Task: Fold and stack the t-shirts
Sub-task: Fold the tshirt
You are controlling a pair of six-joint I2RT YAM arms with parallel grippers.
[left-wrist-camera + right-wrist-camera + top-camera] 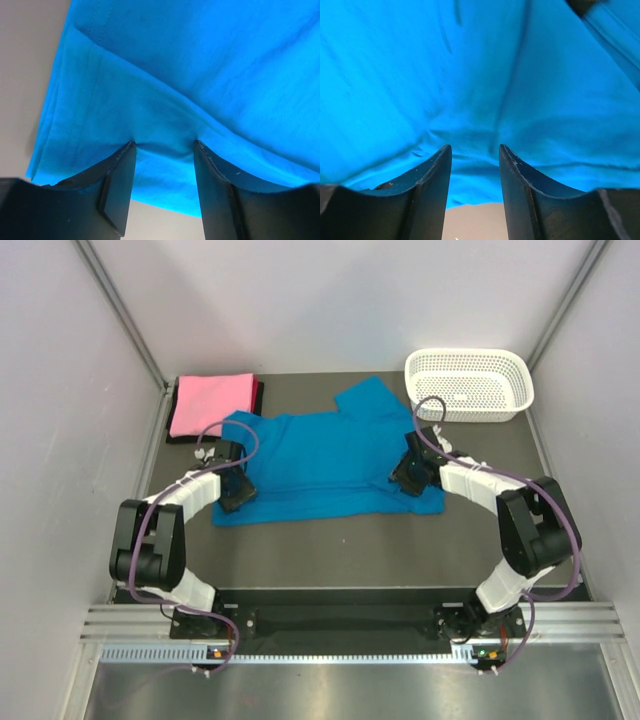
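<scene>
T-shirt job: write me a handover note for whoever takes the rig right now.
Left gripper: jaws apart, tips pressed on the blue t-shirt near its left edge.
Right gripper: jaws apart, tips on the same shirt's right side.
The blue shirt lies mostly spread mid-table. The pink t-shirt sits folded on the dark t-shirt in the far left corner.
Done: two shirts stacked.
Left: fold the blue one and add it to the pile.

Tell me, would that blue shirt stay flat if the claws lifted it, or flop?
Probably flop: the blue t-shirt puckers where the left claw presses it. It looks thin, so it would likely sag from any pinched spot. Pushed, it may bunch rather than slide, judging by creases near the right claw.
</scene>
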